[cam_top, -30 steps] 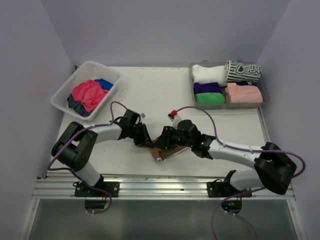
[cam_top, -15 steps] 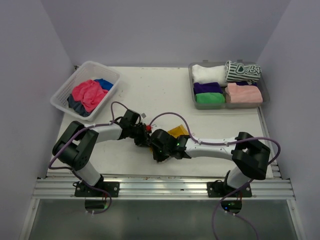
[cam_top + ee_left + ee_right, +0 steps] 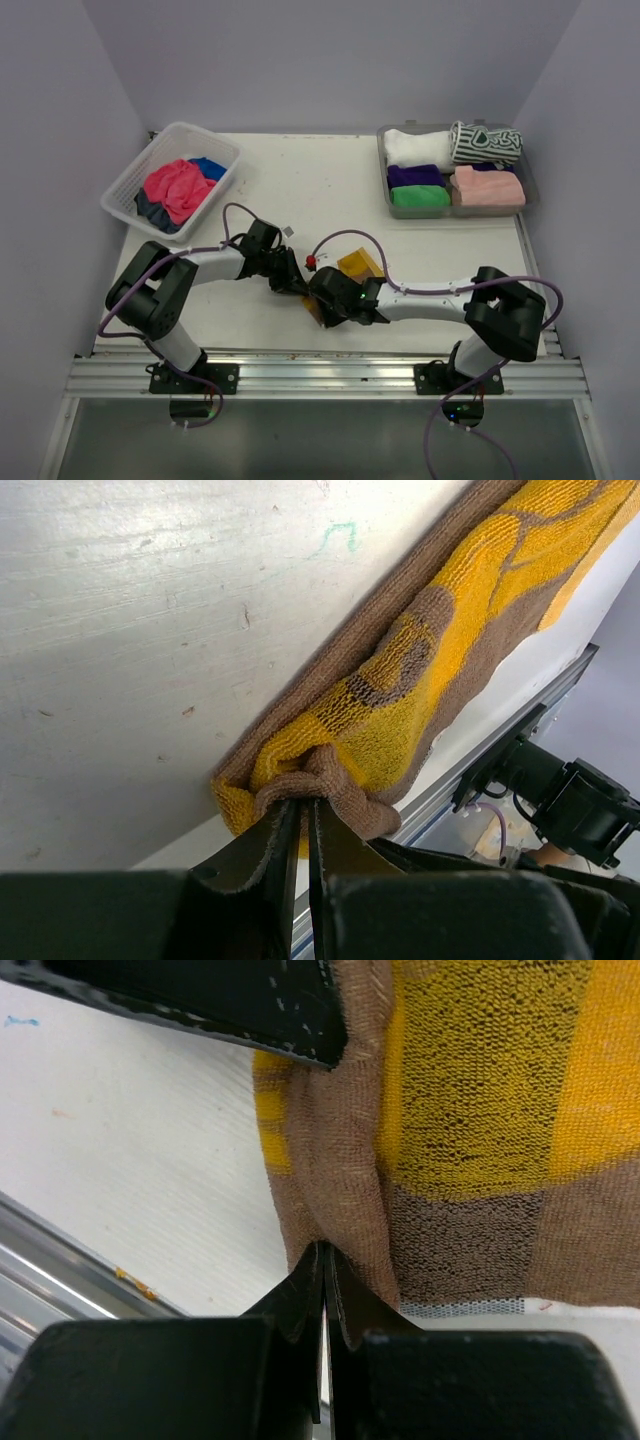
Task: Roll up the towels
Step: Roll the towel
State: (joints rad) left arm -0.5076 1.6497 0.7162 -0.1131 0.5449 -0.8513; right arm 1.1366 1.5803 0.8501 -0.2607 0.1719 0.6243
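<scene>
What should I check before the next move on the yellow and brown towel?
1. Left gripper shut on the towel: ok, a bunched corner sits between its fingers.
2. Right gripper has cloth: cannot tell; it is shut right at the brown edge.
3. Towel flat enough to roll: not ok, it is puckered near the left gripper.
4. Grippers spaced along the edge: not ok, the top view shows both crowded at the same end.
5. Towel fully on the table: cannot tell, the arms cover part of it.
</scene>
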